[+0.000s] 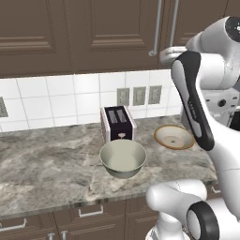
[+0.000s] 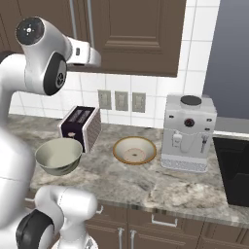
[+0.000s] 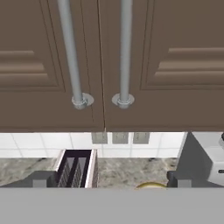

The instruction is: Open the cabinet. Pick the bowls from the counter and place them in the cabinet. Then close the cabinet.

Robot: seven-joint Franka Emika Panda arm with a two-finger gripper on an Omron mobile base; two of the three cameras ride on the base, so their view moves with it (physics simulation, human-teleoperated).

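The dark brown cabinet [image 3: 175, 65] hangs above the counter with both doors shut. Its two silver bar handles [image 3: 70, 52] [image 3: 125, 48] run side by side at the middle seam. My gripper [image 3: 109, 181] is open, raised a short way in front of the handles' lower ends and holding nothing. The deep greyish-cream bowl [image 1: 123, 157] [image 2: 58, 155] stands near the front edge of the marbled counter [image 1: 47, 164]. To its right sits the shallower bowl with the orange-yellow rim [image 1: 174, 137] [image 2: 134, 150], and a sliver of that rim [image 3: 151, 185] shows in the hand view.
A toaster [image 1: 118, 123] [image 2: 81, 127] stands just behind the deep bowl. A white coffee machine [image 2: 188, 132] is right of the rimmed bowl, with a black appliance [image 2: 233, 170] beyond it. Wall outlets [image 2: 121, 100] sit on the white tiles. Low drawers [image 1: 91, 213] run under the counter.
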